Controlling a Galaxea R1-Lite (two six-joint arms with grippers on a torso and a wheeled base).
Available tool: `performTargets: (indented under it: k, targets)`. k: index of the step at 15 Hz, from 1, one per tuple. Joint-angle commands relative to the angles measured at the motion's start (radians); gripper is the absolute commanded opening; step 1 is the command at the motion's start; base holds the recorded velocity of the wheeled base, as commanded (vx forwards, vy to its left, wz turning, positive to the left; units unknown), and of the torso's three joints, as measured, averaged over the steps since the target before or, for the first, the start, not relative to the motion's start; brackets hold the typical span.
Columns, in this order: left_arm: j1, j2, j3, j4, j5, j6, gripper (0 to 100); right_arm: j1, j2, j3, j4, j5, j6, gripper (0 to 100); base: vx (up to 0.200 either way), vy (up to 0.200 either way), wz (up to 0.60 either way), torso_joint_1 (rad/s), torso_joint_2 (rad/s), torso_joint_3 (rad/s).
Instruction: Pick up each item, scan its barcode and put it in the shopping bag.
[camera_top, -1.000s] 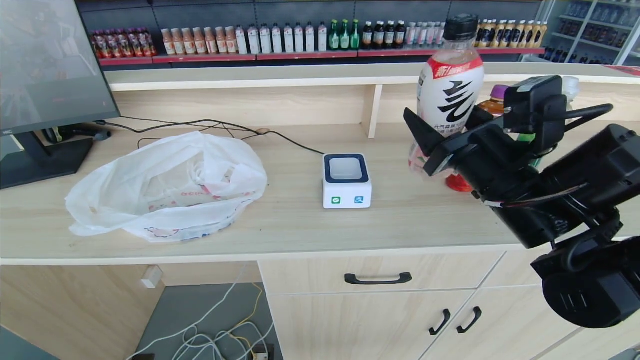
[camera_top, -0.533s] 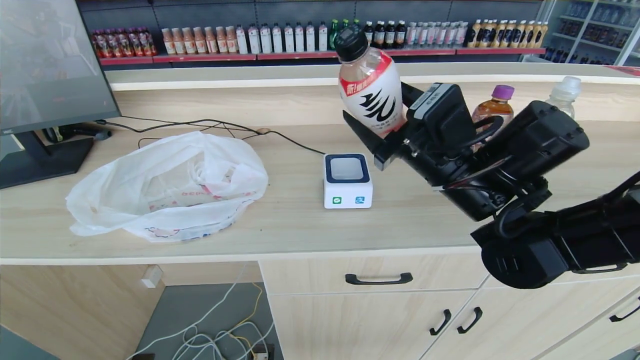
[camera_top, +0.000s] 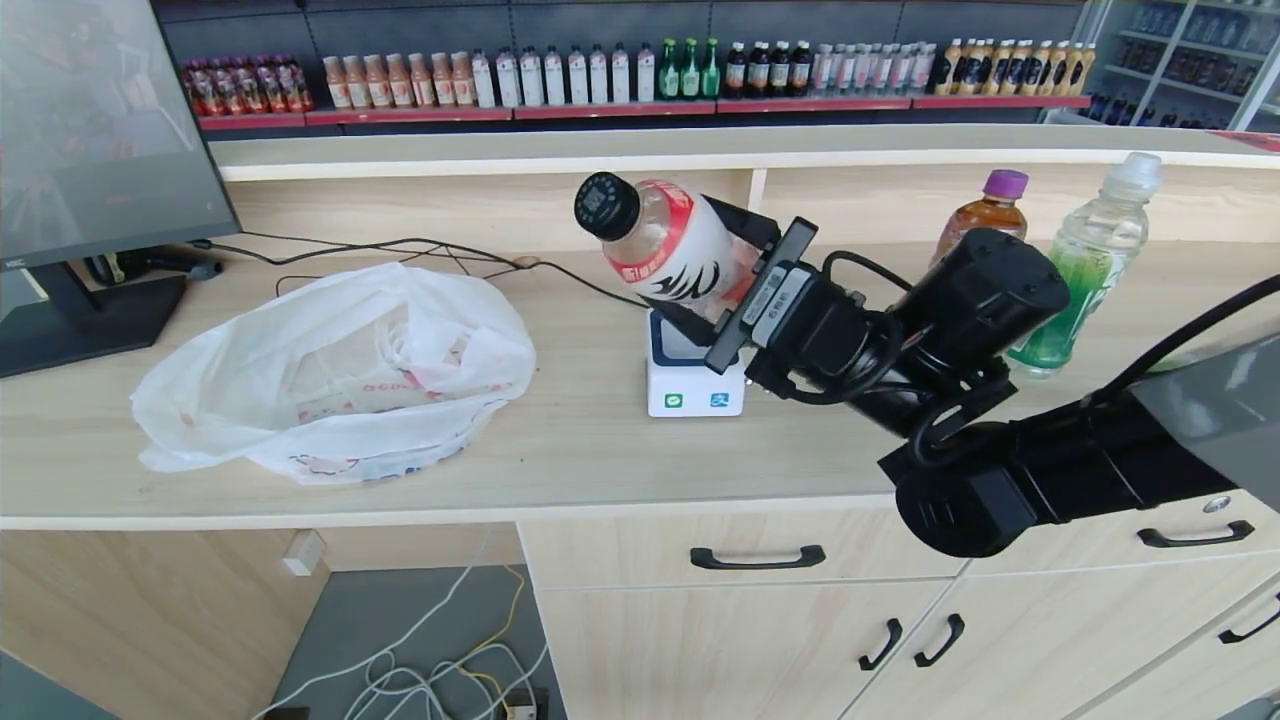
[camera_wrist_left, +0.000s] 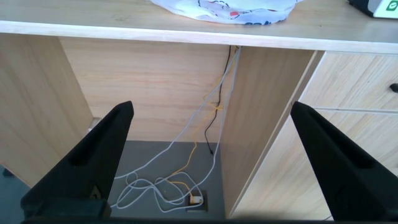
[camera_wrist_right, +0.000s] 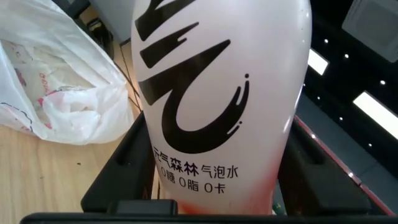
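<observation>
Over the scanner (camera_top: 695, 375), right claw (camera_top: 710, 270) clamps the bottle (camera_top: 665, 250) tipped sideways, prob. to show it the barcode; bag (camera_top: 340, 370) lies nearby. Left claw (camera_wrist_left: 211, 109) wide, empty.

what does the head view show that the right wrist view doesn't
Head view, not the wrist: the scanner by the held bottle, that bottle's black cap, a purple-capped bottle and a green bottle standing at the counter's right, and the monitor.
Right wrist view, not the head: the line of small print under the label's black brush mark.
Both: the bottle in the right gripper, and the white shopping bag on the counter.
</observation>
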Motion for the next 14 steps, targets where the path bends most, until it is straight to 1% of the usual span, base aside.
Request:
performTargets:
  k: [1,5,8,11,14]
  targets:
    - [0.0,0.0,0.0,0.0,0.0,0.0,100,-0.008,0.041,-0.025,0.0,0.031,-0.03,0,0.0,0.0,0.0,0.0,0.0,0.0]
    - [0.0,0.0,0.0,0.0,0.0,0.0,100,-0.012,0.106,-0.069,0.0,0.085,-0.068,0,0.0,0.0,0.0,0.0,0.0,0.0]
    - [0.0,0.0,0.0,0.0,0.0,0.0,100,-0.028,0.137,-0.074,0.007,0.117,-0.113,0,0.0,0.0,0.0,0.0,0.0,0.0]
    - [0.0,0.0,0.0,0.0,0.0,0.0,100,-0.043,0.153,-0.097,0.009,0.142,-0.151,0,0.0,0.0,0.0,0.0,0.0,0.0]
    - [0.0,0.0,0.0,0.0,0.0,0.0,100,-0.049,0.157,-0.103,0.012,0.143,-0.174,0,0.0,0.0,0.0,0.0,0.0,0.0]
